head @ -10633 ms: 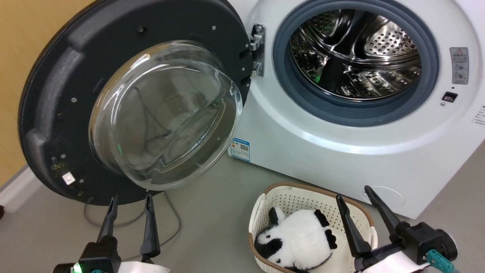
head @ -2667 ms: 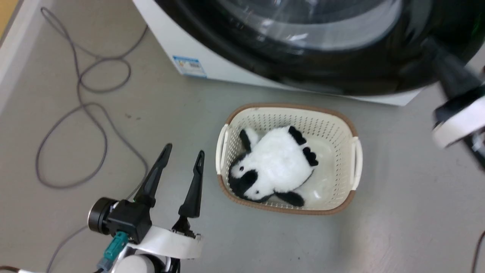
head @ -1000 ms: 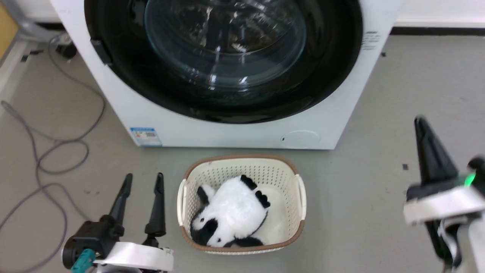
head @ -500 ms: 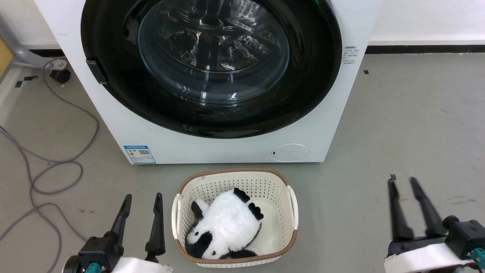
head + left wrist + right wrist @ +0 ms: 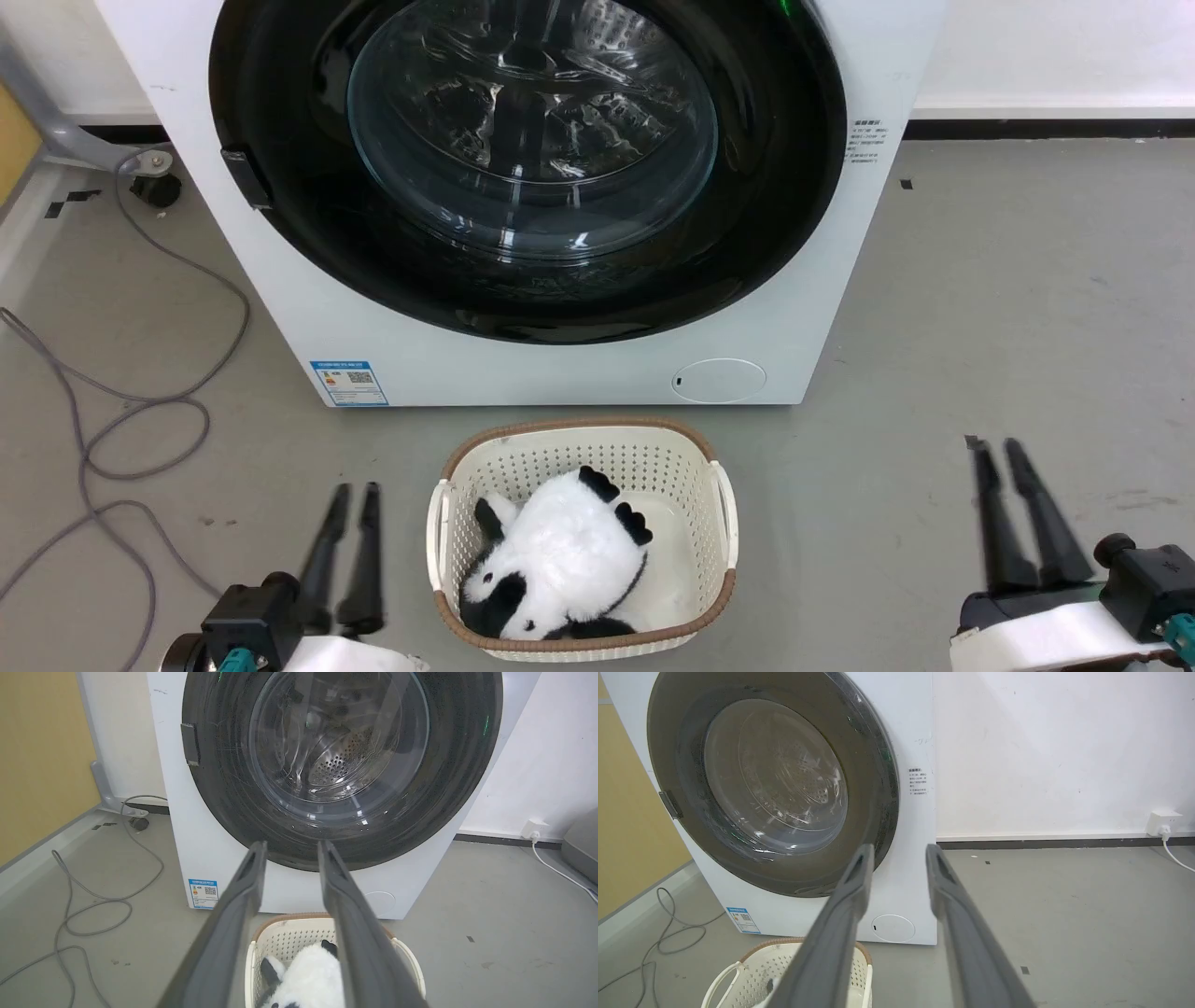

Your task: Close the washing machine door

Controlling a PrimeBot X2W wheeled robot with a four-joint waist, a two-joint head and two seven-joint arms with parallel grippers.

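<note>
I count one washing machine (image 5: 560,373), with one washing machine door (image 5: 775,233), one blue label (image 5: 348,383) and one round cap (image 5: 719,381). On the floor (image 5: 980,308) are one basket (image 5: 721,523), one plush panda (image 5: 560,551) and one tangle of grey cable (image 5: 140,411). One wall socket (image 5: 1162,821). Two grippers are mine: left gripper (image 5: 356,488), right gripper (image 5: 994,446).

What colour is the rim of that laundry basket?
Brown, on a cream basket; clearest in the head view.

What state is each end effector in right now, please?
Left end effector: open, fingers apart, holding nothing.
Right end effector: open, fingers apart, holding nothing.
</note>
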